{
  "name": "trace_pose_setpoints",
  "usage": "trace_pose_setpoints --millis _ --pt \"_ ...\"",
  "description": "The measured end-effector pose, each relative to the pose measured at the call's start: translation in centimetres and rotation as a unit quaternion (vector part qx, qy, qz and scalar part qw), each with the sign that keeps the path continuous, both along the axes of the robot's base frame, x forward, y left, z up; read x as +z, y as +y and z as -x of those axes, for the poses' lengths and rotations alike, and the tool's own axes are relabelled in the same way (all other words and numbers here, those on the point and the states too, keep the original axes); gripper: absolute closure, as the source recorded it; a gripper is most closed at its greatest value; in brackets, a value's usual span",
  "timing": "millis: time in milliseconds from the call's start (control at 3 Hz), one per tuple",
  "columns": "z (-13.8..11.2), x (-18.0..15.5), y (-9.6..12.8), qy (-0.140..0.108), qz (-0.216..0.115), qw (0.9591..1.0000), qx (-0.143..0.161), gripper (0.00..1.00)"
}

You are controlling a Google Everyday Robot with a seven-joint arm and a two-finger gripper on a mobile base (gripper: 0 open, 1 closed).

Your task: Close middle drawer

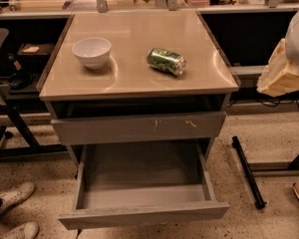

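Observation:
The middle drawer (139,183) is pulled far out of the grey cabinet (139,86) toward me. Its flat front (144,215) is low in the view and its bare grey inside is empty. Above it is the drawer with pale scratch marks on its front (139,127), standing slightly out with a dark gap over it. My gripper (283,73), cream-coloured, hangs at the right edge of the view. It is higher than the cabinet top, well to the right of the cabinet, and touches nothing.
A white bowl (91,52) and a green can (166,61) lying on its side are on the cabinet top. A black stand leg (246,171) lies on the floor to the right. A person's shoes (12,197) and a chair frame (10,123) are at the left.

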State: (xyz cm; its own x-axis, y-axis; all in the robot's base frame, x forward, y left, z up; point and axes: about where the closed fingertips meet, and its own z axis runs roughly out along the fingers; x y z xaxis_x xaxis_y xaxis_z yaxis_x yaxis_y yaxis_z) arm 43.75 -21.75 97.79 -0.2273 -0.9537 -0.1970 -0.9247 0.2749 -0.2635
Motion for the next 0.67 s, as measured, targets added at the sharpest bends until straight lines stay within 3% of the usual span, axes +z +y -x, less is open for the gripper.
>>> trace_pose_setpoints --millis 333,667 --pt "2.2 -2.4 -0.1 0.007 -0.002 0.9999 -0.013 1.0" --pt "5.4 -9.4 -0.3 0.058 -0.017 0.9979 -0.024 1.0"
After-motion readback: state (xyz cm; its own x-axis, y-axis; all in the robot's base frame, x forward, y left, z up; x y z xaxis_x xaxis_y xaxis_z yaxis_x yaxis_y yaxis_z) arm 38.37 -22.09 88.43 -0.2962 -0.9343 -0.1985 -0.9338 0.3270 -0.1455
